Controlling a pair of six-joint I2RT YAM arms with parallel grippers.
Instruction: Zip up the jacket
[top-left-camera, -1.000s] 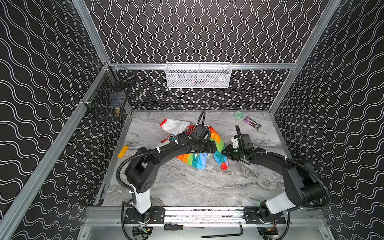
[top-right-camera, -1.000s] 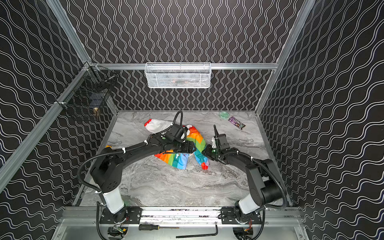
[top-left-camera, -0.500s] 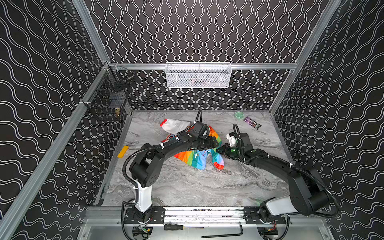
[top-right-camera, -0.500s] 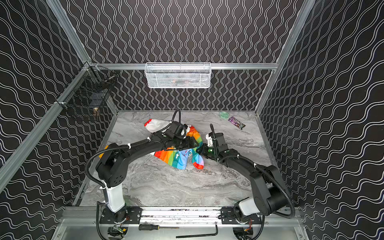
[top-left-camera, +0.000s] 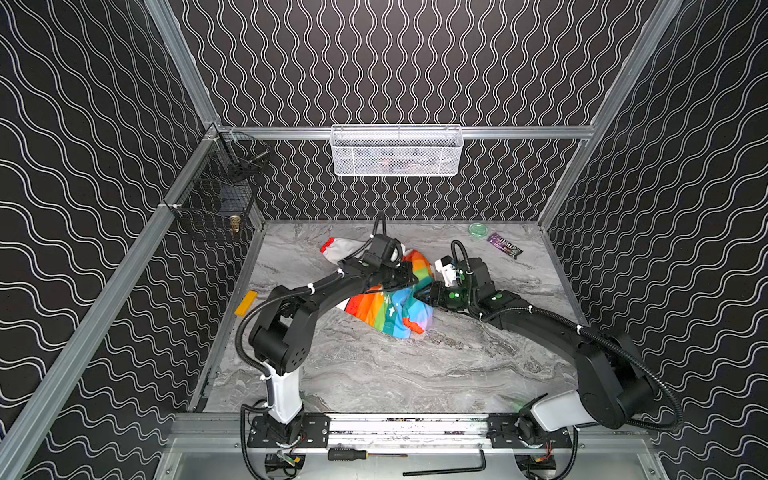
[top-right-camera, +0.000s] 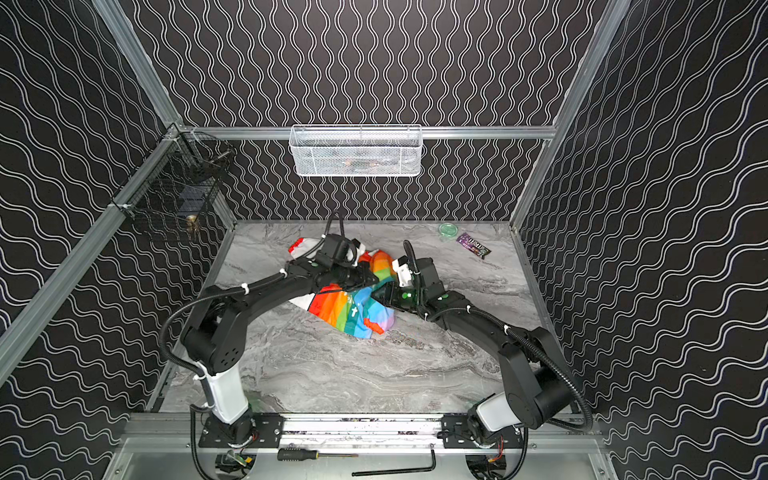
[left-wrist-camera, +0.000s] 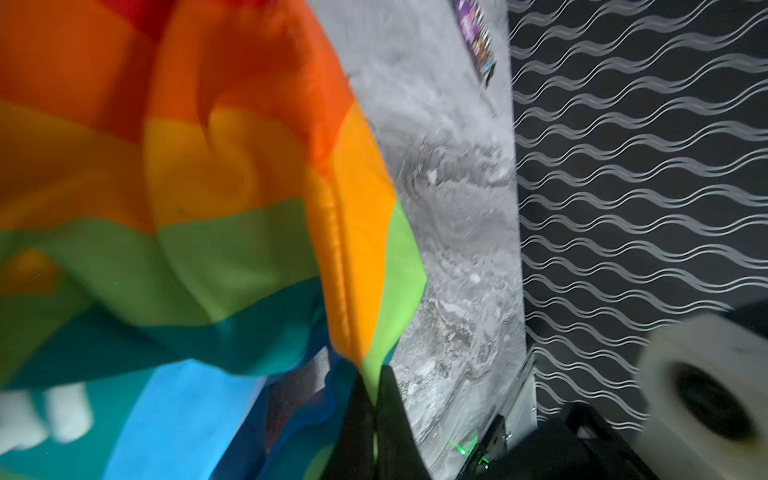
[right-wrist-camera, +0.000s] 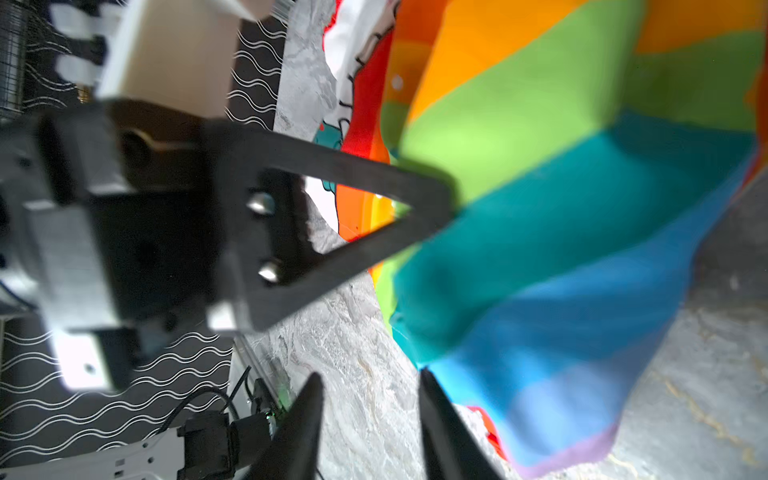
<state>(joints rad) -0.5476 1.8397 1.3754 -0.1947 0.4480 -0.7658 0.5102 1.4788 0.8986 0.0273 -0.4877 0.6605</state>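
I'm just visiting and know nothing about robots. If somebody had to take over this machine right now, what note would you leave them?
Left end effector: shut, pinching a green-striped edge of the jacket.
Right end effector: open, holding nothing, right beside the jacket's blue part.
Jacket: bunched up mid-table, between the two arms.
Done: one edge is gripped. Whether any of the zip is closed cannot be seen.
Left: probably find the zip's slider, take it with the right end effector and pull it along while the left one holds the fabric.
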